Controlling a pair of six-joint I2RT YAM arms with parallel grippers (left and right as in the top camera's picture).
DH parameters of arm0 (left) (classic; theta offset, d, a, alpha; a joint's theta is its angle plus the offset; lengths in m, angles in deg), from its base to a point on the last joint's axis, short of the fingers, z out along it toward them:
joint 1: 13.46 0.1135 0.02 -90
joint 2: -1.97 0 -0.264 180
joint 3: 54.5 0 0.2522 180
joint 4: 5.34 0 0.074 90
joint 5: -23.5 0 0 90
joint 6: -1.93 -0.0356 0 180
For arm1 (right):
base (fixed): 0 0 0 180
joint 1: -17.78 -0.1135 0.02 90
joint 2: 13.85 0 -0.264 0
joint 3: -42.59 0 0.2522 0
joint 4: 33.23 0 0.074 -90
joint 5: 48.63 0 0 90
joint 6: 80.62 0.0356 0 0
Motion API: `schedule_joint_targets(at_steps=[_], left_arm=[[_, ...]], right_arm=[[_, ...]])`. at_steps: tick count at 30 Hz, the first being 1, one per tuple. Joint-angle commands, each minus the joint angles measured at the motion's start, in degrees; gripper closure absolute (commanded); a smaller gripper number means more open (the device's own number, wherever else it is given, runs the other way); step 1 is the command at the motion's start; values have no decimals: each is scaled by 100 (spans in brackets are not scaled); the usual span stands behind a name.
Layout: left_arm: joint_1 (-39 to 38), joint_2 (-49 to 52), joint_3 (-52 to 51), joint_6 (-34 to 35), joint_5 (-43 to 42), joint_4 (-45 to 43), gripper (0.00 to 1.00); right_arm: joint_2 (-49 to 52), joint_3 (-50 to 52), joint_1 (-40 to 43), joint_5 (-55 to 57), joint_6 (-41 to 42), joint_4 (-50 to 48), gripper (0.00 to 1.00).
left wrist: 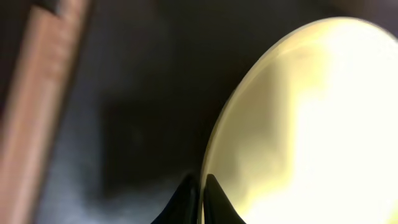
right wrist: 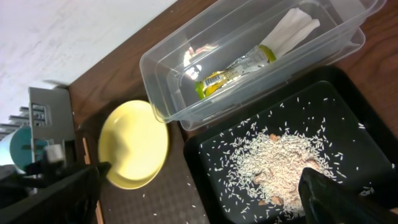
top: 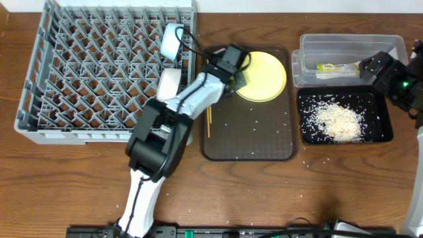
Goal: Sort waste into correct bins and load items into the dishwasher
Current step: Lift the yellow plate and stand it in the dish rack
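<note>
The round yellow plate (top: 263, 76) lies at the back of a brown serving tray (top: 264, 142). My left gripper (top: 232, 77) is shut on the plate's left rim, and in the left wrist view the dark fingertips (left wrist: 202, 193) pinch the edge of the plate (left wrist: 311, 124). My right gripper (top: 382, 69) hovers open over the right side, its fingers (right wrist: 348, 199) spread wide with nothing between them. The clear tub (top: 390, 46) holds the yellow-green wrapper (right wrist: 236, 68). The black tray (top: 386, 135) holds a heap of rice scraps (right wrist: 280, 162). Chopsticks (top: 209, 120) lie on the serving tray's left edge.
The grey dish rack (top: 79, 73) fills the left of the table, with a pale blue bowl (top: 170, 41) and a white dish (top: 168, 83) standing at its right side. Loose rice grains dot the serving tray and the table in front of it.
</note>
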Motion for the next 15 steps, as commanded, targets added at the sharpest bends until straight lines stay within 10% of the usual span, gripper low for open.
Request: schedule_joint_targets(at_steps=[1,15], left_arm=[[94,-693,-26,-319,-76,81,92],[507,-2398,-26,-1565,-70,616,93]], right_arm=[[13,-87,7,-4,35,0,1],[13,-87,7,-4,35,0,1]])
